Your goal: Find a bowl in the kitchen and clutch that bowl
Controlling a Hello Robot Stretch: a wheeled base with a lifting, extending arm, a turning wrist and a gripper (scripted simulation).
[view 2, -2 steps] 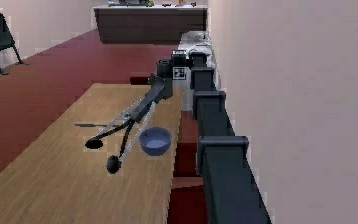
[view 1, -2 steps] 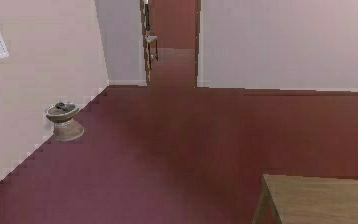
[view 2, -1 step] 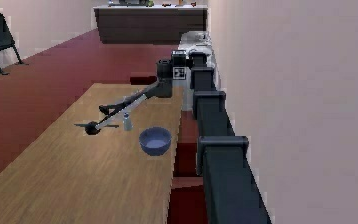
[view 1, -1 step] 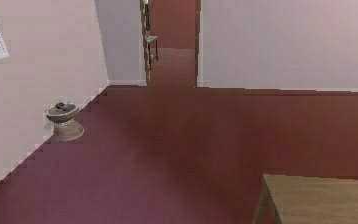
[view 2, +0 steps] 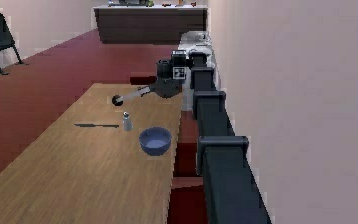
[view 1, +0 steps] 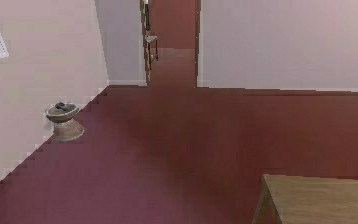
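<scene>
- Risk 1: the blue bowl (view 2: 154,142) sits close to the desk (view 2: 77,165) edge on the arm's side. A sideways nudge from the arm (view 2: 222,150) or fingers could push it off onto the floor.
- Risk 2: a small pale shaker (view 2: 128,122) stands just beside the bowl, and a thin dark utensil (view 2: 92,125) lies near it. We reckon a low sweep toward the bowl would knock the shaker over.
- Risk 3: the bowl's wall looks smooth and sloped. A grab that lands off the rim will likely skid it along the desk instead of lifting it.
- Pincer (view 2: 134,96) state: we can't tell, apart or together. We also can't tell whether it holds anything, since there's desk behind it and a small dark blob (view 2: 117,100) at the finger ends.
- Bowl vs pincer: the bowl is upright on the desk, apart from the pincer. In the arm side view it sits lower, just left of the arm bar, so the pincer reaches out past it.
- Our judgement: the next move needs the reach pulled in before lowering.
</scene>
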